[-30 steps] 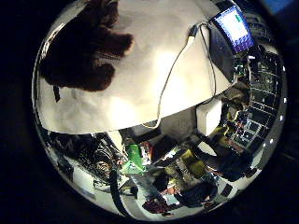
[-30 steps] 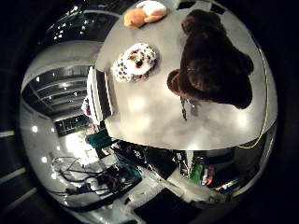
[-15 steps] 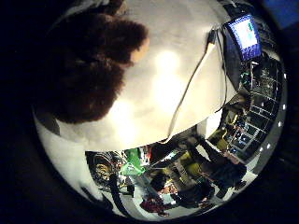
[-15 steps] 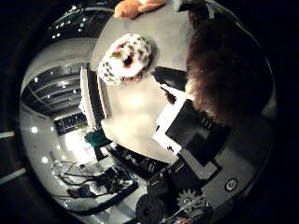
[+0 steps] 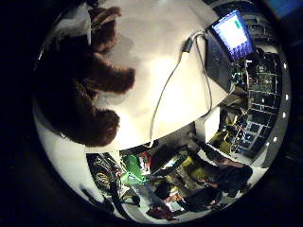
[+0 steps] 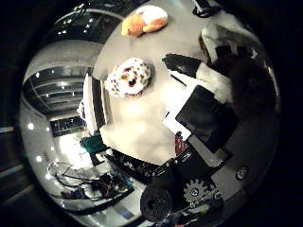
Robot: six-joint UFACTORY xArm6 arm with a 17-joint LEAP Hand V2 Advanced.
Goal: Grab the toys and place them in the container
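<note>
I have the hand (image 6: 208, 109) curling its fingers round the brown teddy (image 5: 80, 94) on the table (image 5: 156, 56); grasping step. Next I must firm the grip, then lift.

You see a shaggy brown plush toy (image 5: 80, 94) on the smooth, faintly glossy pale surface (image 5: 156, 56); the spotted toy (image 6: 129, 78) and orange toy (image 6: 143, 20) look soft.
</note>
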